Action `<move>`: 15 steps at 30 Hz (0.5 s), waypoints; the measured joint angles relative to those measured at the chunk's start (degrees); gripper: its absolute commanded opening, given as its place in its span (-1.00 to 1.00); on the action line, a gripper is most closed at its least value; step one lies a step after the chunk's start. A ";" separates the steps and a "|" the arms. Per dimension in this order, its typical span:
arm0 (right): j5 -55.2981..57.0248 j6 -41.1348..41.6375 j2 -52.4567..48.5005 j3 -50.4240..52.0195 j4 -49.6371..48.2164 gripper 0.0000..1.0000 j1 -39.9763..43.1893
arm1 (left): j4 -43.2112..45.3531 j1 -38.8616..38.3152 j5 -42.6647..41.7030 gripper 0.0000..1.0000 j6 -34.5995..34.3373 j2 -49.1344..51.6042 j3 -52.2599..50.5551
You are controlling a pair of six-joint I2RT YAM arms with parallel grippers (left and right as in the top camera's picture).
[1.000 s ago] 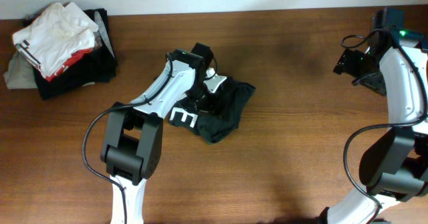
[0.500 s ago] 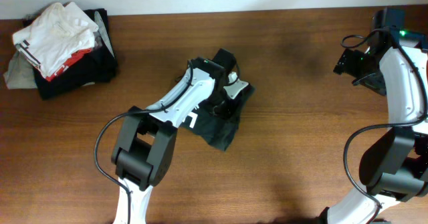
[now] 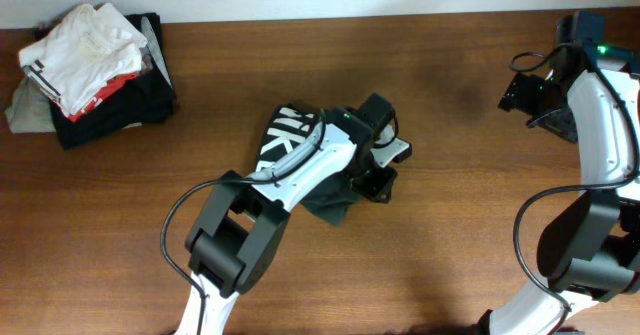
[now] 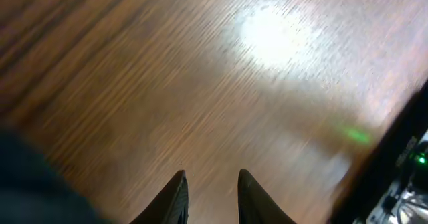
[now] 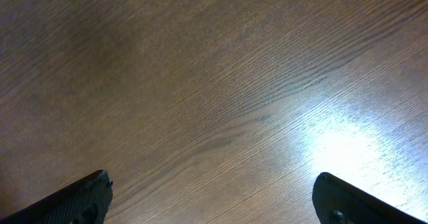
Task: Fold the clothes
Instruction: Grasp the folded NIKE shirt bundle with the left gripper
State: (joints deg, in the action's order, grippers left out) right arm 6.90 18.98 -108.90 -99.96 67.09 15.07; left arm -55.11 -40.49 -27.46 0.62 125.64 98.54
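Observation:
The clothes (image 3: 326,203), a dark crumpled T-shirt, lie at the table's middle, partly under my left arm. White lettering (image 3: 285,135) shows on the upper left part. My left gripper (image 3: 378,180) hangs over the shirt's right edge. In the left wrist view its fingertips (image 4: 179,192) stand narrowly apart, with only blurred bare wood between them, so my left gripper (image 4: 209,178) is open and holds nothing. Dark fabric (image 4: 27,187) fills that view's lower left corner. My right gripper (image 3: 518,93) is far right, wide open over bare wood (image 5: 210,184).
A pile of other garments (image 3: 85,60), white, red and black, sits at the back left corner. The brown wooden table (image 3: 450,235) runs to a pale wall at the back. The right arm's base (image 3: 590,245) stands at the front edge, right of the middle.
My left arm swept right across the shirt, closing in and then parting its fingers a little. The shirt stayed in place but turned over in part, baring white lettering at its upper left. The right arm stayed still.

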 measured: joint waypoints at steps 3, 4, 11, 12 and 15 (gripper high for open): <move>0.00 0.00 0.00 0.00 0.00 0.97 0.00 | -5.62 4.42 -0.02 0.33 0.76 -0.04 6.21; 0.02 0.00 0.00 0.00 -0.02 0.97 0.00 | -7.37 6.84 0.00 0.50 1.73 -0.42 9.01; 0.00 -0.04 0.00 0.00 0.00 0.97 0.00 | -12.09 28.33 1.33 0.98 5.57 -5.95 18.80; 0.00 0.00 0.00 0.00 0.00 0.97 0.00 | -12.85 31.89 1.84 0.98 5.60 -5.73 18.78; 0.00 0.00 0.00 0.00 0.00 0.97 0.00 | -14.05 40.06 1.05 0.98 6.43 -3.02 18.82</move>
State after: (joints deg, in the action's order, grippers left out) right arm 6.90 18.98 -108.90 -99.96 67.09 15.07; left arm -69.17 -0.43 -26.41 7.05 122.63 117.36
